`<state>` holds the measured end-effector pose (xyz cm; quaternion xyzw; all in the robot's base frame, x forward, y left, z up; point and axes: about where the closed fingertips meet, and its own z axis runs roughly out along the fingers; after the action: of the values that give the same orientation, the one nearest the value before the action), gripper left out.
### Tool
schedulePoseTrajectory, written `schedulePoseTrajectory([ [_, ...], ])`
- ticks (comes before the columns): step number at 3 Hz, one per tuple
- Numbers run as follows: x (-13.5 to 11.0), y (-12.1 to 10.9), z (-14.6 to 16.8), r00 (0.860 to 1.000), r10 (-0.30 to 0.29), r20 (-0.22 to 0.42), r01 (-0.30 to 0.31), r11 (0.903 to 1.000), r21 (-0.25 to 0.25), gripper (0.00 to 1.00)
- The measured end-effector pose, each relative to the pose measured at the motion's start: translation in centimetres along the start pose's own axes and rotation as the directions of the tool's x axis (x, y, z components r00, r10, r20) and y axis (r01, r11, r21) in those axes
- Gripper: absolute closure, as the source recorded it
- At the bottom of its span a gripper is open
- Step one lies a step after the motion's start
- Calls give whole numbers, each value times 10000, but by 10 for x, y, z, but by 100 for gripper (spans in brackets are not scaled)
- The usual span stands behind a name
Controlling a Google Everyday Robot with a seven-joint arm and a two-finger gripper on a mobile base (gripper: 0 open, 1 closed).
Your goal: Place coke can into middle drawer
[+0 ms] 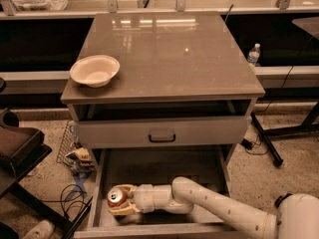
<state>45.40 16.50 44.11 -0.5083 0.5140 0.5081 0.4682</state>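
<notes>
The robot's white arm (224, 215) stretched from the lower right across the front of the middle drawer (159, 166). It lay nearly level and pointed toward the drawer's left wall. Its rounded white body (299, 218) stood just outside the drawer's front right corner. The wrist (154, 199), a thick white cylinder, sat low inside the drawer near its front edge. The gripper (115, 199) was in the drawer's front left corner, with its tan fingers (122, 210) opening on either side of the coke can (117, 196).
</notes>
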Motion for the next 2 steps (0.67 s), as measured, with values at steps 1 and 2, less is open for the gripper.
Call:
schedulePoseTrajectory([
  [1, 0, 1, 2, 10000, 4, 14, -4, 10000, -35, 5],
  [2, -1, 2, 3, 10000, 6, 23, -6, 10000, -55, 0],
])
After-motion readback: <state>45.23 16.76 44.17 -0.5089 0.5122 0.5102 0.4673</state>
